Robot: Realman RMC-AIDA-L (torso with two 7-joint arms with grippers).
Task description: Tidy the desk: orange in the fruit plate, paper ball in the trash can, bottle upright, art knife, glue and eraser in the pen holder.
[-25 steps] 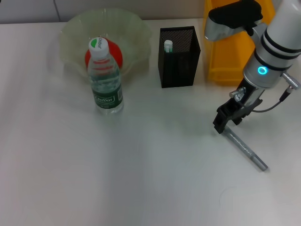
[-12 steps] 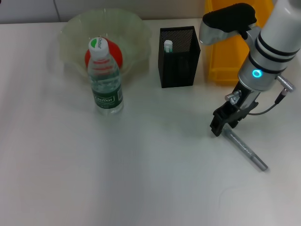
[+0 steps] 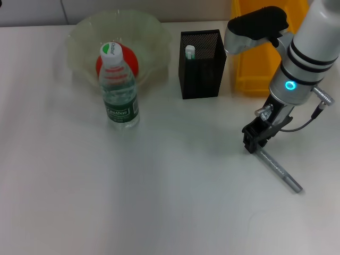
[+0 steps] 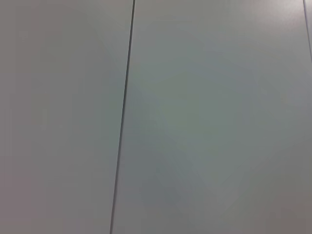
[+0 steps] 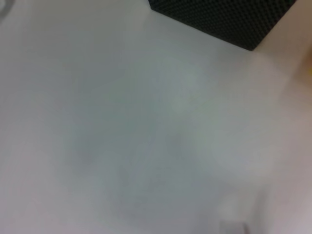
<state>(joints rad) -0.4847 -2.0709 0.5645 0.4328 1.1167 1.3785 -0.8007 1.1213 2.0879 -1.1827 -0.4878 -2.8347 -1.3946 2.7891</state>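
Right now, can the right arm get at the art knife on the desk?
Probably yes. The right tool sits at the far end of the art knife, which lies flat on bare desk with nothing around it. The tool is partly open and closing on it.

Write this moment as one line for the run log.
right hand: at upper end of grey art knife lying on white desk | clear plastic bottle: upright | left hand: unseen
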